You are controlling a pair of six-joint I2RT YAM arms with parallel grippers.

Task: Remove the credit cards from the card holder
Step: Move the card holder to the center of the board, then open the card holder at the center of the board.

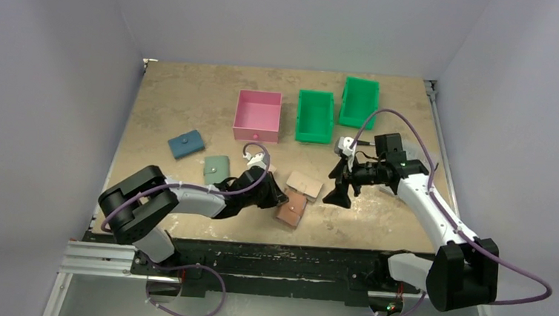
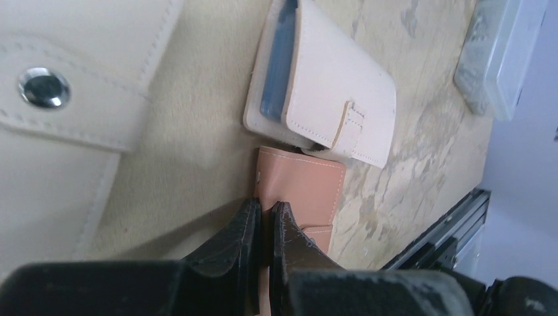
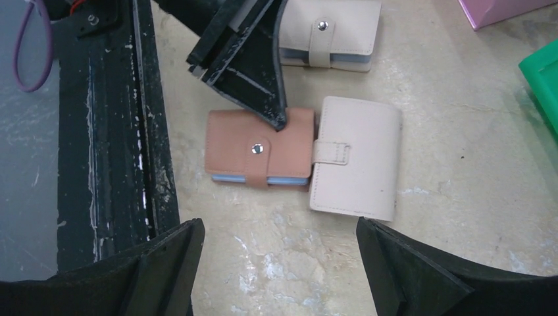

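The reddish-brown card holder (image 1: 292, 207) (image 3: 240, 141) lies snapped shut near the table's front edge. Its light blue lining shows along one side, and the credit cards are hidden. My left gripper (image 1: 282, 198) (image 2: 264, 207) is shut. Its fingertips (image 3: 279, 118) pinch the holder's (image 2: 303, 187) back edge, with the leather visibly clamped between them. Above and to the right of the holder hovers my right gripper (image 1: 337, 189) (image 3: 279, 222), open wide, with only bare table between its fingers.
A beige snap wallet (image 1: 304, 183) (image 3: 355, 158) (image 2: 322, 85) touches the holder's far end. A second beige wallet (image 3: 329, 33) (image 2: 59, 99) lies beside my left fingers. Farther back are a sage green wallet (image 1: 216, 168), a blue wallet (image 1: 186, 145), a pink bin (image 1: 257, 115) and two green bins (image 1: 314, 116) (image 1: 359, 102).
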